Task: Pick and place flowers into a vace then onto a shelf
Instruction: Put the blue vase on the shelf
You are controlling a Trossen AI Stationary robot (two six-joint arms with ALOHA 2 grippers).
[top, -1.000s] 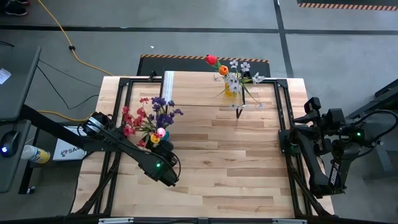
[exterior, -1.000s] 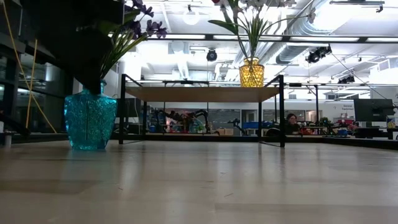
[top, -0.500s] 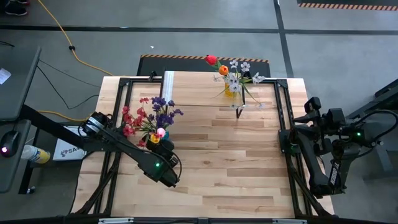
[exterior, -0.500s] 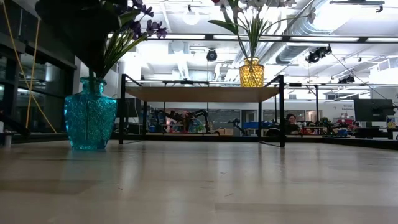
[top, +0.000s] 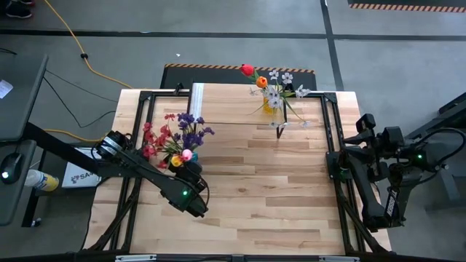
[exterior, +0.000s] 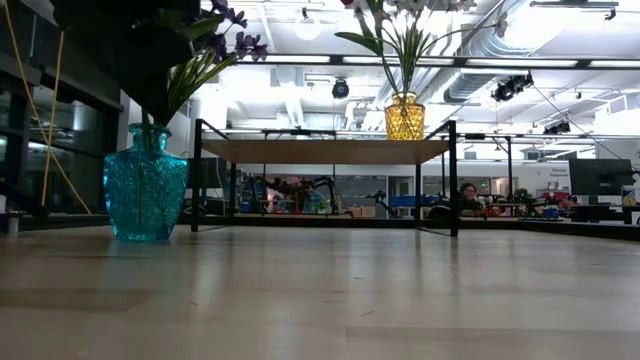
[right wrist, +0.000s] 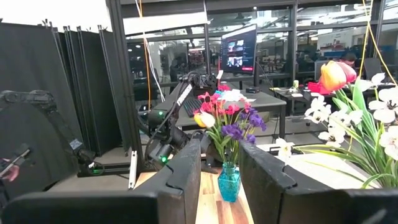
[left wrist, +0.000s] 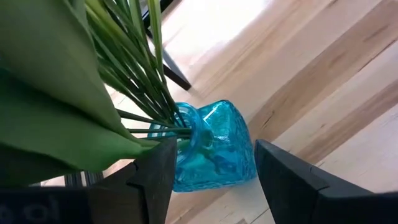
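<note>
A blue glass vase stands on its base on the table's left part and holds a bunch of flowers with purple, red, pink and yellow blooms. Their green stems run into its neck. My left gripper hangs open just above the vase, beside the stems, with nothing between its fingers. A yellow vase with white, red and orange flowers stands on the shelf. My right gripper waits open at the table's right edge.
The shelf stands on thin black legs along the table's far side, with a white strip at its left end. Bare plank tabletop lies between the two arms and toward the near edge. Black frame rails run along both sides.
My left gripper has gone up from the blue vase's neck, which it hid in the low view a second ago and which now shows. The vase and its flowers have stayed in place.
</note>
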